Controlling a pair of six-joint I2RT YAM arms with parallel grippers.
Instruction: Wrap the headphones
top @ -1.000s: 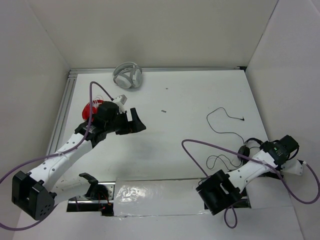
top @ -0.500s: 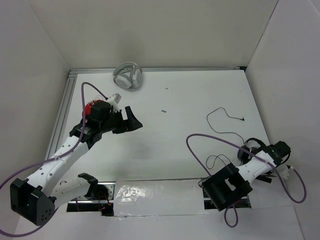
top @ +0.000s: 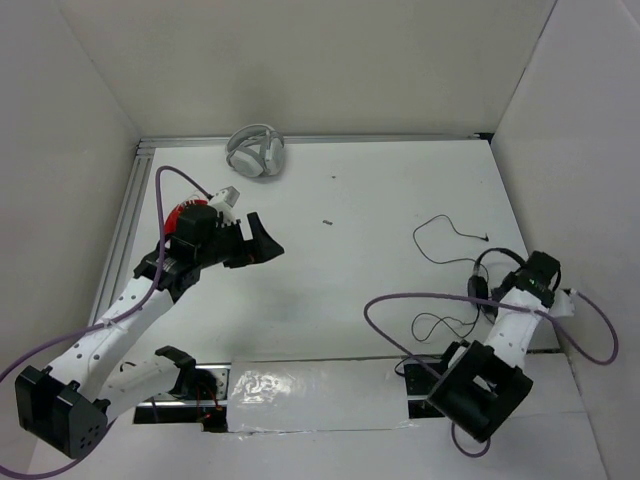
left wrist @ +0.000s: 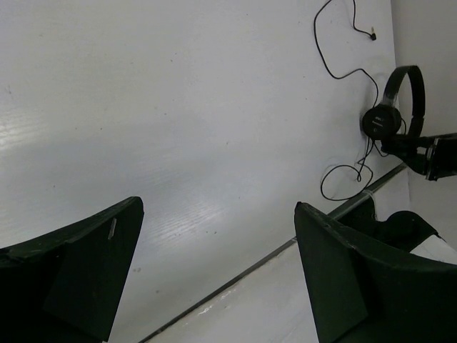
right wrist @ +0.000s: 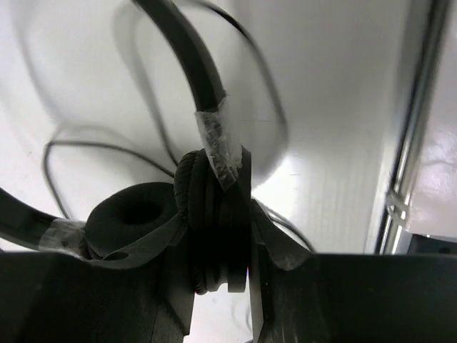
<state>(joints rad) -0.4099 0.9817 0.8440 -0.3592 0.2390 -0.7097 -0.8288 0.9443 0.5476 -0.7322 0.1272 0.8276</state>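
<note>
The black headphones [top: 489, 272] stand at the right edge of the table, headband up. Their thin cable [top: 446, 245] trails left in loops across the white surface. My right gripper [top: 497, 295] is shut on one earcup. In the right wrist view that earcup [right wrist: 214, 229] sits edge-on between my right gripper's [right wrist: 218, 280] jaws, the other earcup [right wrist: 136, 218] lies to its left, and the taped headband [right wrist: 194, 68] rises above. My left gripper [top: 262, 243] hangs open over the left half of the table, far from them. The left wrist view has the headphones [left wrist: 389, 114] at far right beyond my open left gripper [left wrist: 218, 207].
Grey-white headphones [top: 257, 152] lie at the back wall. A red thing sits partly under my left arm. A small dark bit [top: 327, 222] lies mid-table. White walls close in on three sides, a metal rail [top: 130, 210] runs along the left, and a shiny strip [top: 300, 385] lines the front.
My right arm has swung inward and its jaws have closed round the earcup; the headband now stands up. My left arm drew back slightly and stays open.
</note>
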